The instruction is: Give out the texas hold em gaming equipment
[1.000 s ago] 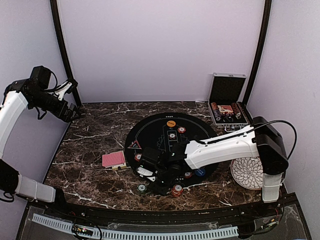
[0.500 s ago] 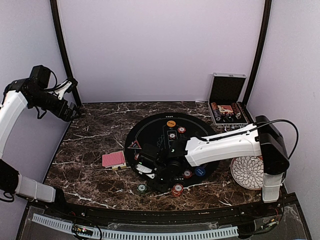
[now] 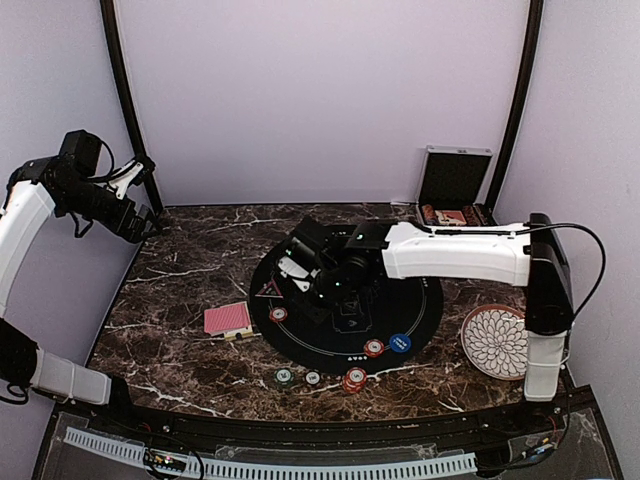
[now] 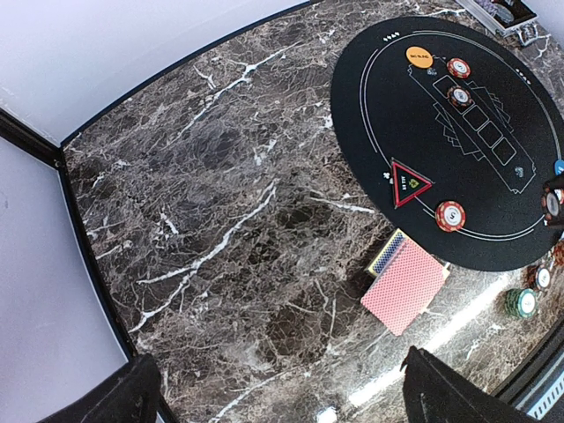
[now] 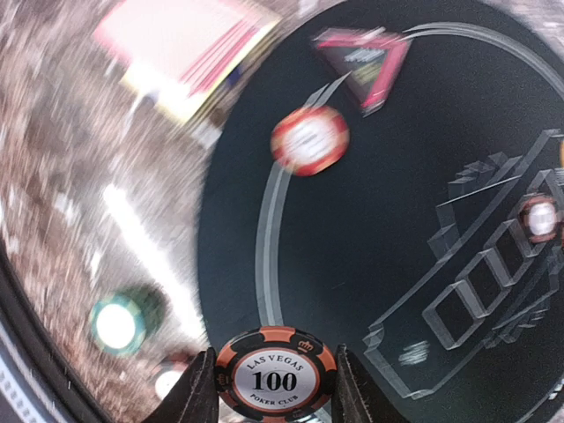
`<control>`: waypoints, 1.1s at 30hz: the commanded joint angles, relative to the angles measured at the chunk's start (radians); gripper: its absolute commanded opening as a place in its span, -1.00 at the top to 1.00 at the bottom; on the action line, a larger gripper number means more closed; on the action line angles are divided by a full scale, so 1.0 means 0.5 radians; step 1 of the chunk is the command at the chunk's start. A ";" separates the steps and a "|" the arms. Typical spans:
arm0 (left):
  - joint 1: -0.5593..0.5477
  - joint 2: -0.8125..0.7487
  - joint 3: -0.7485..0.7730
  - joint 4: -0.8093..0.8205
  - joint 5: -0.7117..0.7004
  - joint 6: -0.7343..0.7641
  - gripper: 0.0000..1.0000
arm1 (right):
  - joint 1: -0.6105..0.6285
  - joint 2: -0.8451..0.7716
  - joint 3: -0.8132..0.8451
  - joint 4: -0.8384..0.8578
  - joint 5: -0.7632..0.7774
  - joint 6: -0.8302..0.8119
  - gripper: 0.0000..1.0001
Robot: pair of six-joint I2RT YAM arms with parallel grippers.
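Table: dark marble with white lines [image 3: 190,270], and plain pale walls all round.
Mat: round and black [image 3: 425,300], lying in the middle of the table.
My right claw [image 5: 275,401]: clamped on a red and black chip [image 5: 276,370] that says LAS VEGAS 100. It hangs above the left part of the mat in the top view.
My left claw [image 4: 282,405]: fingers wide apart, holding nothing, up high at the left edge of the top view.
Cards: a red-backed pack [image 3: 228,319] on the marble, just left of the mat.
Triangle marker [image 3: 269,290]: flat on the mat, near its left rim.
Red chip [image 3: 278,314]: on the mat, just below the triangle marker.
Orange button [image 4: 419,56]: at the top of the mat in my left wrist view, with two red chips close by.
Blue button [image 3: 400,342]: lower right of the mat.
Loose chips: a green pile [image 3: 285,377], a white one [image 3: 313,378] and a red pile [image 3: 354,380], by the mat's bottom rim.
Case: silver [image 3: 455,180], lid up, in the upper right corner, with more chips inside.
Plate: white with a pattern [image 3: 495,345], right of the mat.
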 commanded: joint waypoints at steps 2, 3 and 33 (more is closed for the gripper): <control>-0.010 -0.031 0.046 -0.048 -0.007 0.002 -0.98 | -0.119 0.173 0.260 0.022 0.108 0.047 0.64; -0.010 -0.034 0.044 -0.049 -0.006 0.002 -0.98 | -0.139 0.215 0.301 0.031 0.110 0.051 0.63; -0.010 -0.077 -0.018 -0.028 0.014 0.002 -0.98 | -0.393 1.040 0.949 0.075 -0.012 0.154 0.65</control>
